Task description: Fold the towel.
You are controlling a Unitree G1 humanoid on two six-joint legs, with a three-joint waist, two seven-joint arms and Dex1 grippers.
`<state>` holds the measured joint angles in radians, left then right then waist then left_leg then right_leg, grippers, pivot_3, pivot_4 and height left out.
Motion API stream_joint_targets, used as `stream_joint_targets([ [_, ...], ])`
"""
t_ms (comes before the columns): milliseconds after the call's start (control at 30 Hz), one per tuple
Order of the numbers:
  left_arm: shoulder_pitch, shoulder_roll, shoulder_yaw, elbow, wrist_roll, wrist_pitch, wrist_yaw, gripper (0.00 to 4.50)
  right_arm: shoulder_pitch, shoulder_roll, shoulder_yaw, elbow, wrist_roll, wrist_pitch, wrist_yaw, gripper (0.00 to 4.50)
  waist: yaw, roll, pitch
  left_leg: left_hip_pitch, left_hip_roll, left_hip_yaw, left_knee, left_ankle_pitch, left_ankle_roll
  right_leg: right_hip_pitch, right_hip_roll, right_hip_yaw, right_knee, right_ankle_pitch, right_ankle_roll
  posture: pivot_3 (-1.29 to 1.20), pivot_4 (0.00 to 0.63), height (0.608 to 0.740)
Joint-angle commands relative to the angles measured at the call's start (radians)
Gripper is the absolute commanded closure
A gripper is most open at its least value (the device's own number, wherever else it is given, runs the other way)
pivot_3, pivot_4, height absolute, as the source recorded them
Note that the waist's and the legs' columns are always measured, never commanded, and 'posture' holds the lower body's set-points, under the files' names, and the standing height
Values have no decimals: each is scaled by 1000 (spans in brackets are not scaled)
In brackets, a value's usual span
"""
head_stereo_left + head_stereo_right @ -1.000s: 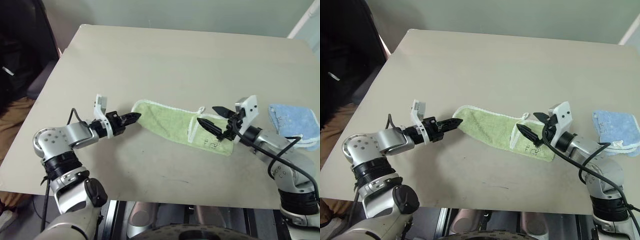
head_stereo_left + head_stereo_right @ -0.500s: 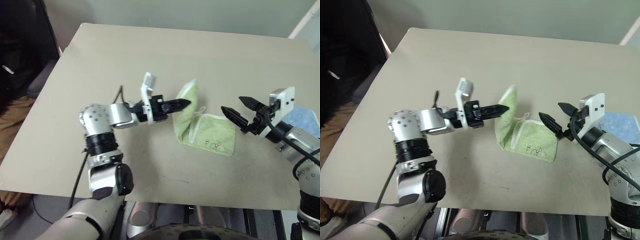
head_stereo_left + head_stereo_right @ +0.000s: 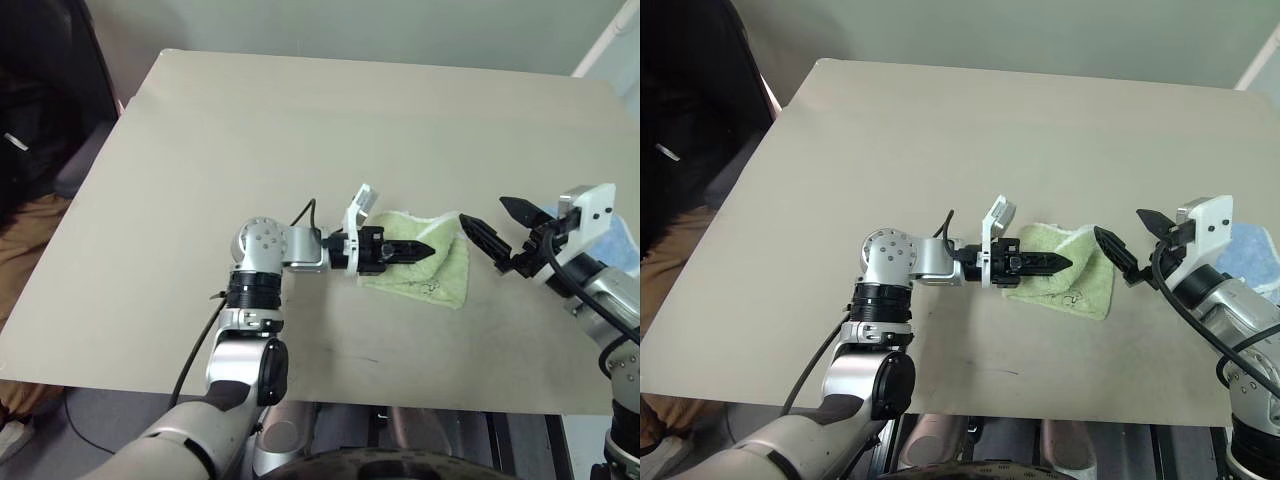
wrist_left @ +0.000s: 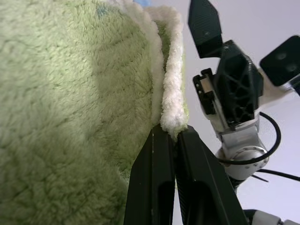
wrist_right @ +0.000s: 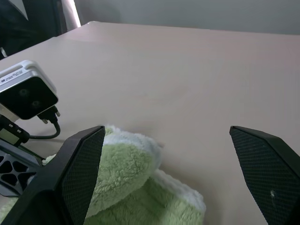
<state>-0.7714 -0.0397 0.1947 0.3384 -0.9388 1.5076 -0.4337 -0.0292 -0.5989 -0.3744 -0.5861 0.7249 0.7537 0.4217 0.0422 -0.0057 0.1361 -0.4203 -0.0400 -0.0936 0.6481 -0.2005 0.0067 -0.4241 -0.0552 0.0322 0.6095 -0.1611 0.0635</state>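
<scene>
My left gripper (image 3: 425,250) jaws pinch the towel (image 3: 440,278) edge centre-frame to lay the fold; right gripper (image 3: 492,233) gapes, clear.

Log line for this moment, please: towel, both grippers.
light green terry cloth towel: doubled over on table | left gripper: shut on towel's white edge | right gripper: open, beside towel, apart

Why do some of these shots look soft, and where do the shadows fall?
Left wrist view: the towel fills the near field, its pile soft, shaded toward the bottom. Right wrist view: the open fingers loom large. Eye views: even light, faint shadow under the left gripper.
</scene>
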Motion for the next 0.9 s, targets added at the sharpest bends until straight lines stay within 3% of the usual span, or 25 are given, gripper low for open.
stream_joint_targets([
  [33,-21,-3,-62,9,28,-33,-54,4454,-4,-8,-32,-38,16,-3,-19,0,0,0,0,0,0,0,0,0,0,0,0,0,0,0,0,0,150,740],
  [233,-12,-29,-141,34,88,-113,-108,4454,-2,-9,-27,-42,11,-4,-30,0,0,0,0,0,0,0,0,0,1,0,0,0,0,1,1,0,150,740],
  [333,-14,-46,-145,45,105,-141,-118,3698,-4,-10,-26,-43,10,-4,-36,0,0,0,0,0,0,0,0,0,1,0,0,0,-1,1,1,0,150,740],
  [667,-23,-51,-138,10,126,-212,-165,242,-11,-5,-29,-37,19,-7,-38,0,0,0,0,-1,0,1,0,0,1,0,0,1,-1,2,4,0,150,740],
  [700,-18,-39,-153,-15,144,-263,-189,46,-17,-1,-38,-35,40,6,-46,0,0,0,0,-1,0,1,0,0,1,0,0,1,-1,2,4,0,150,740],
  [867,11,5,-158,-113,209,-545,-293,46,-20,-5,-38,-53,114,44,-46,0,0,0,0,-1,0,1,0,-1,3,0,0,1,-1,1,3,0,150,740],
  [900,21,31,-168,-138,233,-612,-330,3,-21,-2,-33,-63,124,41,-46,174,-1,0,0,-1,0,1,0,-1,3,0,0,1,-2,1,3,0,150,740],
])
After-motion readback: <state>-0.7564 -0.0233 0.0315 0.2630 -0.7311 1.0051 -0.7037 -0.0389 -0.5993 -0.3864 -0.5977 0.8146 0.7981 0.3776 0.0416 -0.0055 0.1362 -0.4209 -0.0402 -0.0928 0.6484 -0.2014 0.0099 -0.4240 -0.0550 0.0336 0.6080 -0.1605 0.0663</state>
